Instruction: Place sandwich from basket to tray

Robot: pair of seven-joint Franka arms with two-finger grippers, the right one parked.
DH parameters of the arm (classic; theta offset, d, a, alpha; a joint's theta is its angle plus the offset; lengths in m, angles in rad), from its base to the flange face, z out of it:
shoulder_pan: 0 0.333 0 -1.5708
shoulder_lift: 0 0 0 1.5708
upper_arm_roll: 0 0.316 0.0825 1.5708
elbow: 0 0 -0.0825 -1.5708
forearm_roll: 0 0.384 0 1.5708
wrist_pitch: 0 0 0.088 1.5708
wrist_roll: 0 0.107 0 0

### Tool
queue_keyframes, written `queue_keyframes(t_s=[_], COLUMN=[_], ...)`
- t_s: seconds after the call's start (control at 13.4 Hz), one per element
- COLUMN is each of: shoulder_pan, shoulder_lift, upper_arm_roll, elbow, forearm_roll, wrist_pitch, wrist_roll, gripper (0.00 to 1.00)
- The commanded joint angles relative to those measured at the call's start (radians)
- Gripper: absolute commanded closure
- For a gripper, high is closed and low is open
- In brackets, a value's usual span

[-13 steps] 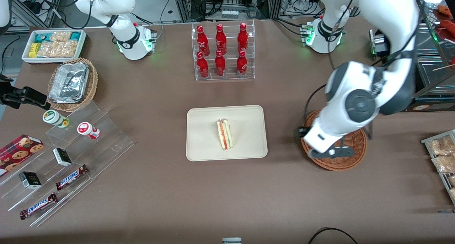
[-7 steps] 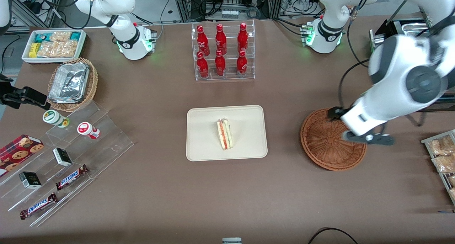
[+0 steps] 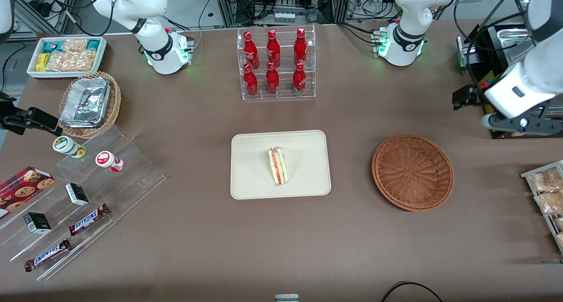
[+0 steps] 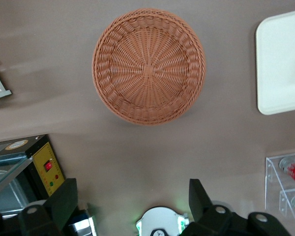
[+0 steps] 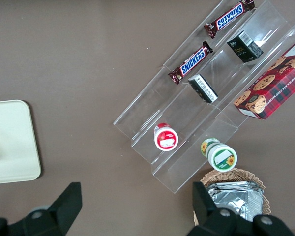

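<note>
The sandwich (image 3: pixel 278 166), a small pale wedge with red and green filling, lies on the cream tray (image 3: pixel 303 145) in the middle of the table. The round reddish-brown basket (image 3: pixel 412 172) holds nothing and sits beside the tray toward the working arm's end; it also shows in the left wrist view (image 4: pixel 148 66), with a corner of the tray (image 4: pixel 281 64). My left gripper (image 3: pixel 519 125) is raised high near the table's working-arm end, farther from the front camera than the basket. In the left wrist view the gripper (image 4: pixel 132 201) is open and holds nothing.
A clear rack of red bottles (image 3: pixel 275 64) stands farther from the camera than the tray. A black appliance (image 3: pixel 506 51) and snack packets (image 3: pixel 547 192) sit at the working arm's end. Clear tiers with candy bars (image 3: pixel 88 218), a tan foil basket (image 3: pixel 90 104) and a white snack bin (image 3: pixel 68 55) lie toward the parked arm's end.
My left arm has swung up and away from over the basket toward the working arm's end of the table. The basket is now fully uncovered. The sandwich has not moved.
</note>
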Motion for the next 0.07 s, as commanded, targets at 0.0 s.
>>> queue_keyframes(t_s=[0.0], shoulder_pan=[0.006], shoulder_lift=[-0.025], upper_arm_roll=[0.015], elbow=[-0.006], forearm_roll=[-0.013], wrist_pitch=[-0.021], wrist_roll=[0.042], gripper=[0.00])
